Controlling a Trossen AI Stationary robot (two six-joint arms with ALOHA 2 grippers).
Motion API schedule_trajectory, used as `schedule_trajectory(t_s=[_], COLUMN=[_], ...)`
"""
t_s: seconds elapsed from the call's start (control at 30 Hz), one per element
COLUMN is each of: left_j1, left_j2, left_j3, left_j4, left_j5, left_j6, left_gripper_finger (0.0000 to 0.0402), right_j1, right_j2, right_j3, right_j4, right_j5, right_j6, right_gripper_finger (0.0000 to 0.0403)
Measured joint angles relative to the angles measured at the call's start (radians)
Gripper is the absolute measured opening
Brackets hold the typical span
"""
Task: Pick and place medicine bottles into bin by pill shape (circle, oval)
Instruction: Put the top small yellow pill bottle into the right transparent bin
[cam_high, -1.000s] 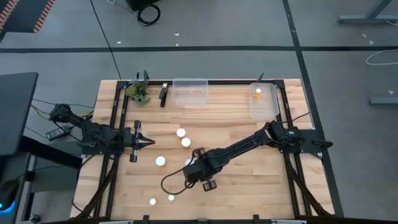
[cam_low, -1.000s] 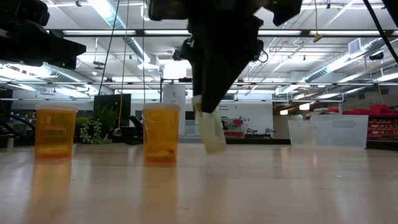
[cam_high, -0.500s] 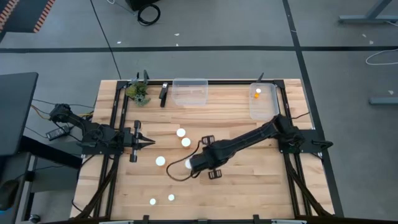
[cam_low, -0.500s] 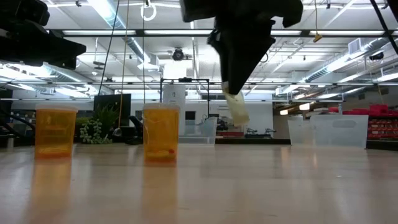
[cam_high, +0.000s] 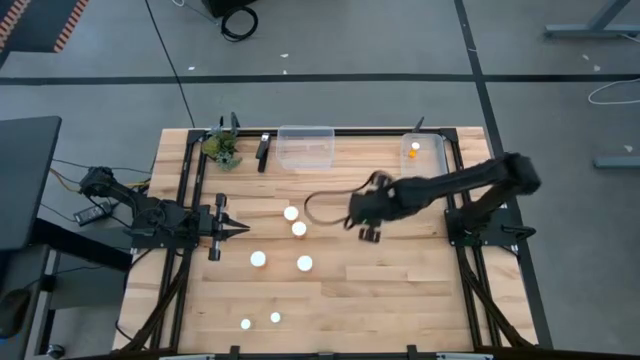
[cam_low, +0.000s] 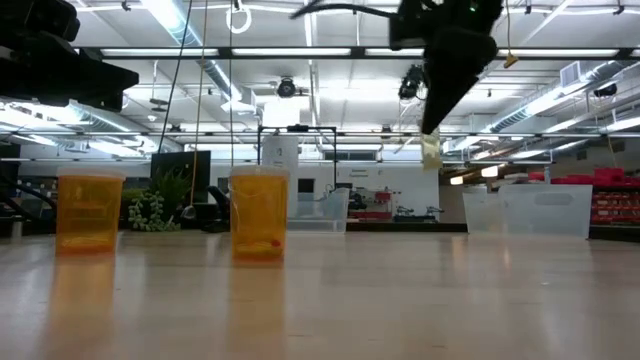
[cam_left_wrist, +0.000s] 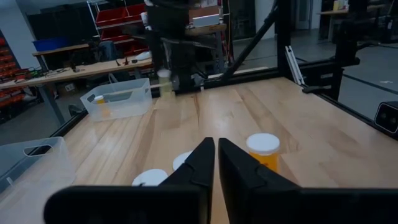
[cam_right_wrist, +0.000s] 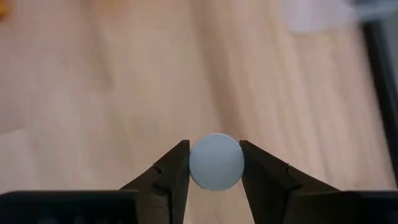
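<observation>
No writing or label can be read on anything in view. The right gripper, at centre right of the high view, is clamped on a white-capped bottle, held up off the table. A second ago it was low at centre; it has since lifted and swung toward the bin at upper right. The left gripper is closed, empty, at left. Six bottles stand at lower centre, unmoved.
</observation>
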Motion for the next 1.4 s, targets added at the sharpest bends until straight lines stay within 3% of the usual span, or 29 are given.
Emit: schedule_trajectory(t_s=[0.37,0.83,1.0,1.4], left_j1=[0.0,0.0,0.0,0.0], left_j2=[0.0,0.0,0.0,0.0], left_j3=[0.0,0.0,0.0,0.0], left_j4=[-0.001,-0.001,-0.001,-0.001], left_j5=[0.0,0.0,0.0,0.0], left_j6=[0.0,0.0,0.0,0.0], left_gripper_finger=[0.0031,0.0026,0.003,0.0027], right_j1=[-0.261,-0.58,-0.627,-0.682], right_j2=[-0.269,-0.293,-0.293,-0.292], right_j3=[-0.148,-0.153,-0.198,-0.451], right_j4=[0.0,-0.056,-0.06,0.084], right_j5=[0.104,0.143,0.143,0.113], right_j6=[0.077,0.065,0.102,0.141], right_gripper_finger=[0.0139,0.0139,0.0139,0.0139])
